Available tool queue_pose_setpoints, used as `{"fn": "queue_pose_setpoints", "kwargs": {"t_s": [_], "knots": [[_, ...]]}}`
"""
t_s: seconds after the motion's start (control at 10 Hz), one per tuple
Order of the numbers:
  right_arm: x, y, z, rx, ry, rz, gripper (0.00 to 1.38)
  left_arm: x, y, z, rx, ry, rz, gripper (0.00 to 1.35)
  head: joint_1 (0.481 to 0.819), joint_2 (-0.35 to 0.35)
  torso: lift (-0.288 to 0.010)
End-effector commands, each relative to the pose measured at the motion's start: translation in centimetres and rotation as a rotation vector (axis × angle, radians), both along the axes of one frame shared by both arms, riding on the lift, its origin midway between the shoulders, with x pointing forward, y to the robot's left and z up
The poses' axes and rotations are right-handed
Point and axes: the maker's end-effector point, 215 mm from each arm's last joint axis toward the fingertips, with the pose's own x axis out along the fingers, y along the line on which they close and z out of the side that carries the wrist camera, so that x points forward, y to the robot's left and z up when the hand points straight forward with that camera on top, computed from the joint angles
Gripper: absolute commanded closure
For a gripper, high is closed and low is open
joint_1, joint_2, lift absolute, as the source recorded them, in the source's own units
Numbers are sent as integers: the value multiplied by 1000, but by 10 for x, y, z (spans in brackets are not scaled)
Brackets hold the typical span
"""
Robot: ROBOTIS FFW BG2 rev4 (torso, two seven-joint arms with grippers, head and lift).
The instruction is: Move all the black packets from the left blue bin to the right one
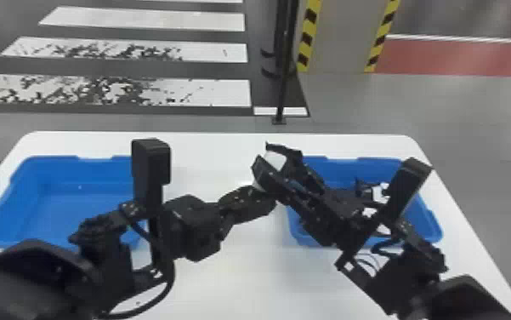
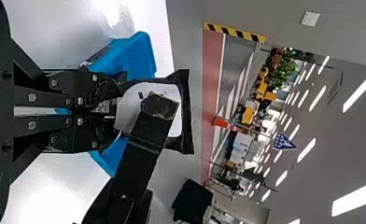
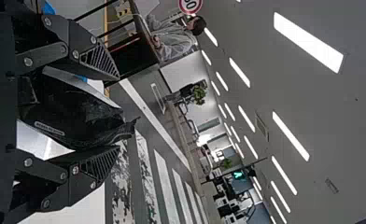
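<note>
Handover in play, packet (image 2: 186, 112) pinched by the left hand (image 2: 110, 112), lying between the right hand's (image 3: 118, 112) spread fingers, which should close before the left releases, bin (image 1: 339, 172) just beside them.

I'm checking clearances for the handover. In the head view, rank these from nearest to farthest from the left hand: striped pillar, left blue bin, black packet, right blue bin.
1. Black packet, right at the fingertips.
2. Right blue bin, a little to the right.
3. Left blue bin, off to the left.
4. Striped pillar, beyond the table.
</note>
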Motion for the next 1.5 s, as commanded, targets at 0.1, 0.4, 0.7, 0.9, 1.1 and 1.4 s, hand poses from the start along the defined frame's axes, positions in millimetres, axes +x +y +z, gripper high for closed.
{"fn": "queue_pose_setpoints", "kwargs": {"t_s": [0.1, 0.4, 0.7, 0.9, 1.1, 1.4], "knots": [[2, -4, 6, 13, -26, -16, 1276, -1, 0, 0, -4, 4, -1, 1217, 695, -61, -140], [6, -8, 6, 27, -24, -24, 1276, -5, 7, -8, -18, 40, 12, 483, 695, -69, -140], [38, -59, -4, -31, -29, -136, 1276, -13, 49, -23, -37, 74, 95, 127, 695, -67, -140], [68, -120, -40, -119, 7, -257, 1276, -14, 90, -17, -55, 47, 188, 127, 695, -75, -140], [90, -171, -71, -206, 47, -344, 1236, -10, 139, -4, -67, -30, 276, 127, 695, -94, -140], [82, -216, -79, -323, 43, -419, 107, -18, 215, 34, -45, -204, 418, 124, 695, -80, -140]]}}
